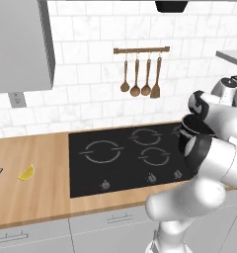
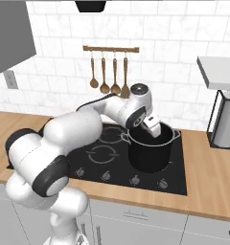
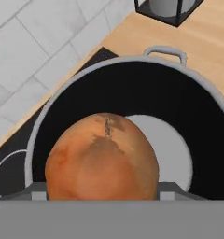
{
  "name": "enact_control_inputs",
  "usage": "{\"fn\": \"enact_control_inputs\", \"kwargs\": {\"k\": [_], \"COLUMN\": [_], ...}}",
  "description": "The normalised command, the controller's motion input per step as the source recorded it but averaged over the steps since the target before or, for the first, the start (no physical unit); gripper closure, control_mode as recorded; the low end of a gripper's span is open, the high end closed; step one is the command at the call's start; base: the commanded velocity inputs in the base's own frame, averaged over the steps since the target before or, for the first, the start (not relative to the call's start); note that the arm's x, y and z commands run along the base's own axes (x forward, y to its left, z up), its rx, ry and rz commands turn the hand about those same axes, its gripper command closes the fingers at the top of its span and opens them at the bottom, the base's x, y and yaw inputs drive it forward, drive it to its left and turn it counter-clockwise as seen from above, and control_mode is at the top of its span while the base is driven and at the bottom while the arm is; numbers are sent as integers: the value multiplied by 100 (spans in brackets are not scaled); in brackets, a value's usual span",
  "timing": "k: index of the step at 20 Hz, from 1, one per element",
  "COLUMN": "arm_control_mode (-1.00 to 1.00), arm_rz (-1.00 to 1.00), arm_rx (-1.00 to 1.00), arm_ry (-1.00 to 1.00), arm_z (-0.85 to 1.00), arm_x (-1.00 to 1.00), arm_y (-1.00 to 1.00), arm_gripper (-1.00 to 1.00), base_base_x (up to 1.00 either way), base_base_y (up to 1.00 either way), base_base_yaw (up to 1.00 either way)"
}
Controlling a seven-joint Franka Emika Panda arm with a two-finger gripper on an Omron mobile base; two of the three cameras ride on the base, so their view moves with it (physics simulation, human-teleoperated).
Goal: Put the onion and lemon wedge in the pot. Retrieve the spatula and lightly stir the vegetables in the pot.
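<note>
The white robot arm reaches across the black glass cooktop [image 2: 93,153] and poises its two-finger gripper [image 2: 152,125] just over the mouth of the black round deep cooking pot [image 2: 149,154], which stands on the hob's right-hand side. In the hand view the small round reddish-brown onion [image 3: 102,158] sits close beneath the camera, directly above the pot's pale bottom, placed so that a release would likely drop it inside, not on the rim. The finger tips show at the bottom of that view, on either side of the onion, so the grip itself can be made out; the jaws are clenched on it.

The small bright yellow crescent-shaped lemon wedge [image 1: 26,173] lies well apart on the wooden counter [image 1: 36,197], left of the cooktop, and looks to be the next item to fetch. The long slim brown wooden spatula with the flat trapezoid blade [image 1: 155,79] hangs rightmost on the wall rail [image 1: 141,50], beside three round-bowled wooden spoons [image 1: 136,79], untouched; stirring appears to wait until both vegetables are in.
</note>
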Motion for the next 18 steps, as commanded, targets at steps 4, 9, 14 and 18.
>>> {"fn": "enact_control_inputs", "kwargs": {"k": [4,9,14,18], "arm_control_mode": [-100,-100,-100,-100], "arm_rz": [0,0,3,4], "arm_rx": [2,2,1,0], "arm_ry": [23,16,2,-1], "arm_z": [-44,-64,-50,-40], "arm_x": [50,26,4,0], "arm_y": [-42,-25,-2,6], "arm_gripper": [100,100,100,100], "base_base_x": [0,0,0,0], "base_base_y": [0,0,0,0], "base_base_yaw": [0,0,0,0]}}
